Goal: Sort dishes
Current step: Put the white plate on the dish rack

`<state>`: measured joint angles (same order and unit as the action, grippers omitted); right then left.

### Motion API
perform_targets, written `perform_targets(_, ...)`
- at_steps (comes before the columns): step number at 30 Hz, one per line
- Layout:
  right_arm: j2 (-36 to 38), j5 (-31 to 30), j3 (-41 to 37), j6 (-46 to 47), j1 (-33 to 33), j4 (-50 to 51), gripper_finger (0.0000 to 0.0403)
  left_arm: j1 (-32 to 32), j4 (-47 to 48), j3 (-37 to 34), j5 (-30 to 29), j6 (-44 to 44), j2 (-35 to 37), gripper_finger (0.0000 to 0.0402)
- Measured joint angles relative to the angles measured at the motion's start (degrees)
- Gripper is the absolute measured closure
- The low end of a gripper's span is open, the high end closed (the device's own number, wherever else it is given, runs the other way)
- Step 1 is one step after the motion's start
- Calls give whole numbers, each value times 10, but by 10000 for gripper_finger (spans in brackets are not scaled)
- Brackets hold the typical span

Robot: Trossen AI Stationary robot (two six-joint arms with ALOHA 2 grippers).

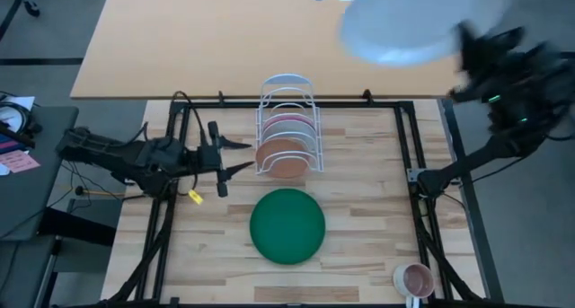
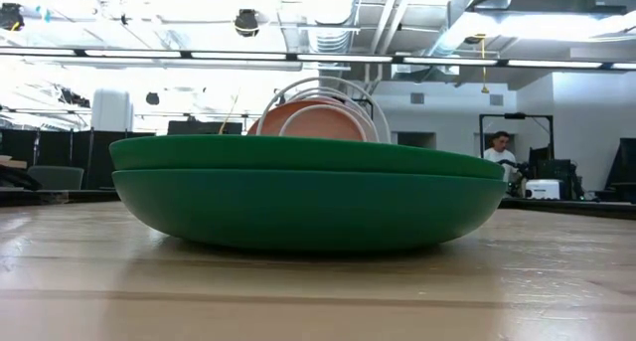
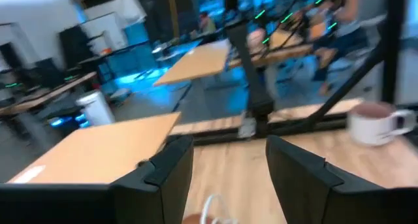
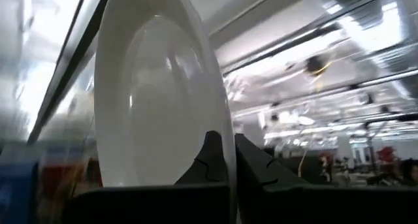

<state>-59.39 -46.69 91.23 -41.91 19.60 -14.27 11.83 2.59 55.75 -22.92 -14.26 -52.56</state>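
The right gripper (image 4: 225, 160) was clamped on the rim of the smooth white plate (image 1: 400, 22), held aloft beyond the table's far right corner. Well away, terracotta (image 1: 282, 158) and pink (image 1: 287, 124) discs were seen upright in the wire rack (image 1: 289, 85). The glossy green plate (image 1: 287, 225) lay flat. The left gripper (image 1: 244, 155), fingers apart, was parked beside the rack.

Two dark jointed arms (image 1: 126, 155) with black cabling.
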Motion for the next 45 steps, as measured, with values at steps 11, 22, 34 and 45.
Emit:
perform_targets(11, 18, 127, -99, 0, 6, 126, 398, -115, 40, 0, 140, 14, 61, 215)
perform_targets(22, 122, 365, -274, 144, -238, 42, 398, -133, 40, 0, 152, 19, 66, 215)
perform_targets(34, 122, 528, -500, 295, -385, -249, 400, -133, 44, 0, 151, 16, 68, 215)
perform_targets(45, 49, 589, -616, 415, -472, -512, 401, -133, 45, 0, 149, 12, 71, 215)
